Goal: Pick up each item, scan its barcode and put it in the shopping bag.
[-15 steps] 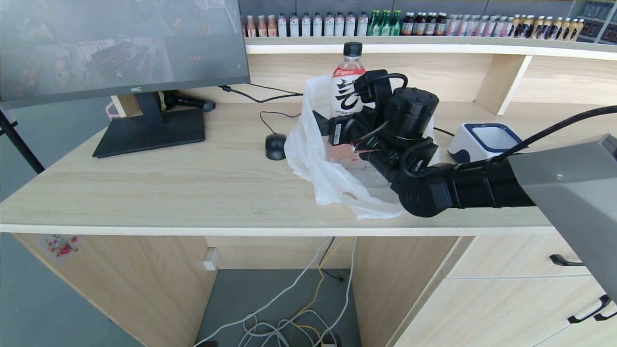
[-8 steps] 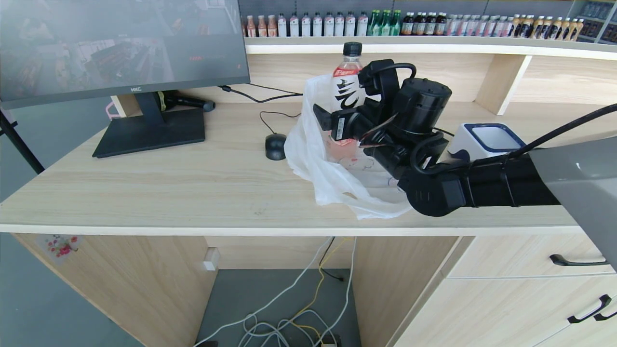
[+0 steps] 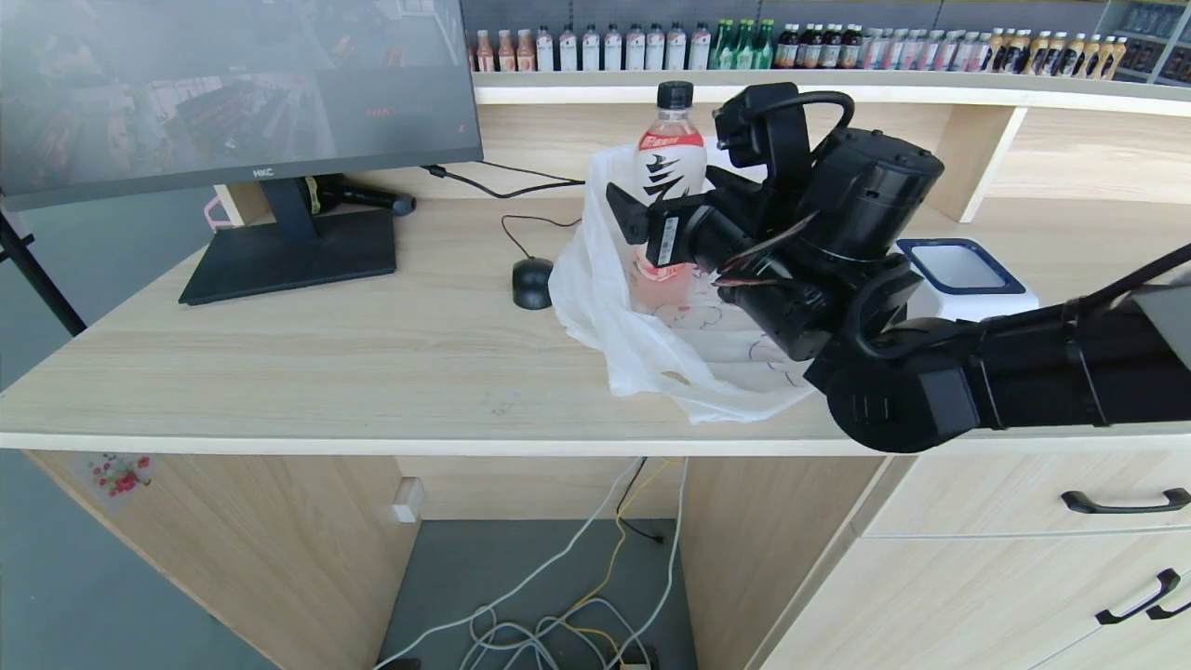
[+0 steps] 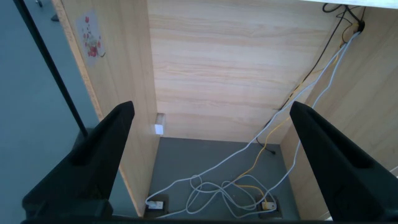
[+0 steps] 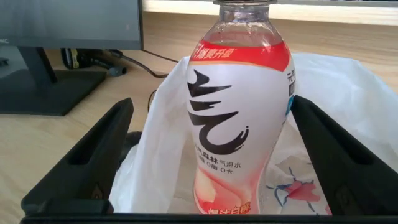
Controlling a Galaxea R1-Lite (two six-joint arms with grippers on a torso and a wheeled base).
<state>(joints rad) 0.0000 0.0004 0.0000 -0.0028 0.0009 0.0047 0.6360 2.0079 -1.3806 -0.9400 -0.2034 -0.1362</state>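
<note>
A clear bottle [image 3: 666, 172] with pink drink, a white-and-red label and a black cap stands upright inside the white plastic shopping bag [image 3: 642, 349] on the counter. My right gripper [image 3: 679, 209] hangs open just in front of the bottle, at label height, its fingers spread wider than the bottle and the right one touching its side. From the right wrist, the bottle [image 5: 239, 124] stands between the two open fingers of the right gripper [image 5: 212, 104], with the bag [image 5: 158, 168] around its lower part. My left gripper [image 4: 211, 109] is open below the counter, with nothing between its fingers.
A white barcode scanner [image 3: 968, 274] with a dark-rimmed window sits right of the bag. A black mouse [image 3: 532, 282] lies left of it, and a monitor [image 3: 233, 84] stands at the back left. Loose cables [image 4: 230, 186] lie on the floor under the counter.
My right arm has risen. The bottle has stayed upright in the bag.
</note>
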